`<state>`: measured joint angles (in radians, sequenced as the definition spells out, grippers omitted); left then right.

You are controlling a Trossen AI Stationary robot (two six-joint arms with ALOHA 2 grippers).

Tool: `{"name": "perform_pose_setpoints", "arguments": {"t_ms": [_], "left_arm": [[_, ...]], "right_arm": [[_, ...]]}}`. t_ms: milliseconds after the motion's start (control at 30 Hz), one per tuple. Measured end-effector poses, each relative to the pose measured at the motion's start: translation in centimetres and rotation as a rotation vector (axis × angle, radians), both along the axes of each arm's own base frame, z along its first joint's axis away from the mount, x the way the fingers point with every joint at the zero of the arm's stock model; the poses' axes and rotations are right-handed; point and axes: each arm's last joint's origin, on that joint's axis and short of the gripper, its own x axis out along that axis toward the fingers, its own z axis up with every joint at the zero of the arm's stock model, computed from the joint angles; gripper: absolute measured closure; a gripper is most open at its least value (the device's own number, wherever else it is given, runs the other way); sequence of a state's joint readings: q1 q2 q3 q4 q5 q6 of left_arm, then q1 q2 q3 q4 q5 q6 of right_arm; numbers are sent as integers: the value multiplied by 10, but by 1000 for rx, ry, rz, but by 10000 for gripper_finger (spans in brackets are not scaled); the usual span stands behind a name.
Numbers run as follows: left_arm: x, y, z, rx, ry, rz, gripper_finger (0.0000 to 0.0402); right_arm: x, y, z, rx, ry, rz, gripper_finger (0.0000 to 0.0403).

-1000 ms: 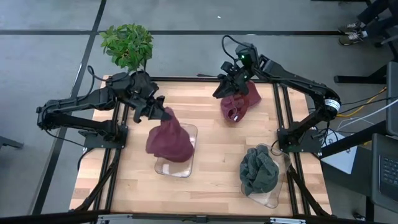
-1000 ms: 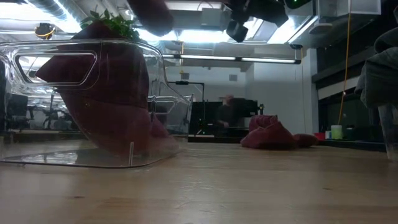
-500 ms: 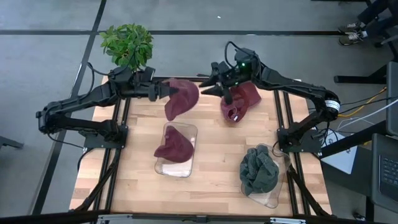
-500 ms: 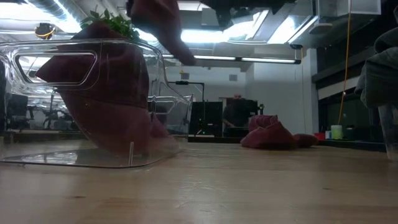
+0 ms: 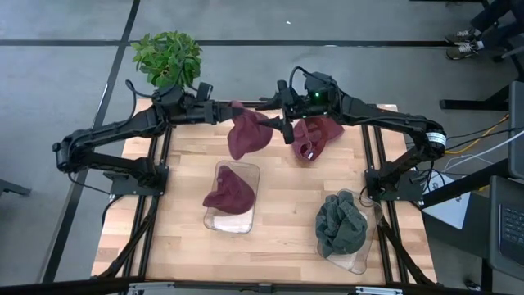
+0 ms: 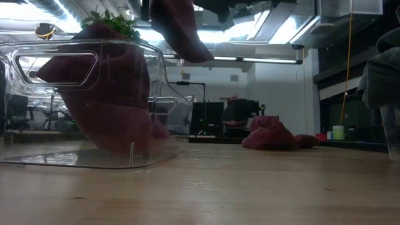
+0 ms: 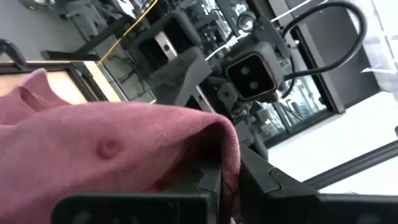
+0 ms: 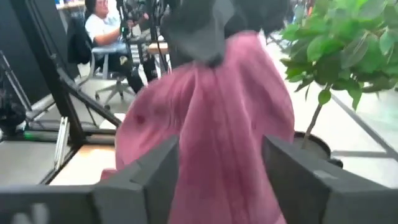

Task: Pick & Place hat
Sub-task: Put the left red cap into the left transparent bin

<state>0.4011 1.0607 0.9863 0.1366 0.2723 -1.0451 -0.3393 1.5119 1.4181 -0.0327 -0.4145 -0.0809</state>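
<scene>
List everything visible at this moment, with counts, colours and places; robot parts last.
Maroon hats: three; one hanging in the air over the table's far edge, one in a clear bin, one lying on the table at far right.
Green hat: one, dark green, in the near right bin.
Clear bins: two; one mid-table, one near right.
Potted plant: one, green, beyond the far left corner.
Table: one, light wood.
Person: one, seated in the room behind.
Left end effector: shut on the hanging hat.
Right end effector: open, around that hat.
</scene>
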Motion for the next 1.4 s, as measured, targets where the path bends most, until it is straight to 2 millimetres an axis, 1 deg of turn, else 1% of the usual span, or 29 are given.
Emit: {"name": "perform_pose_setpoints", "arguments": {"t_ms": [233,367,500,600,833,1000,1167,1267,1400], "left_arm": [[4,2,1,15,-32,-10,382],[6,-4,1,-8,-37,-46,382],[9,-19,2,-59,-35,-181,382],[12,-31,-2,-97,7,-302,382],[16,-56,-9,-170,83,-430,382],[17,-68,-16,-208,163,-444,382],[15,-73,-33,-281,340,-408,382],[13,-77,-42,-318,430,-392,382],[7,-81,-43,-342,468,-404,382]], "right_arm": [[3,2,4,27,-49,0,95],[4,3,3,29,-47,3,70],[4,3,3,58,-41,1,68],[3,3,2,66,-32,10,72],[3,6,2,116,-24,109,71],[3,6,2,123,-24,107,71],[3,6,1,130,-11,105,71],[3,5,-3,139,27,67,71],[2,4,-9,154,85,36,71]]}}
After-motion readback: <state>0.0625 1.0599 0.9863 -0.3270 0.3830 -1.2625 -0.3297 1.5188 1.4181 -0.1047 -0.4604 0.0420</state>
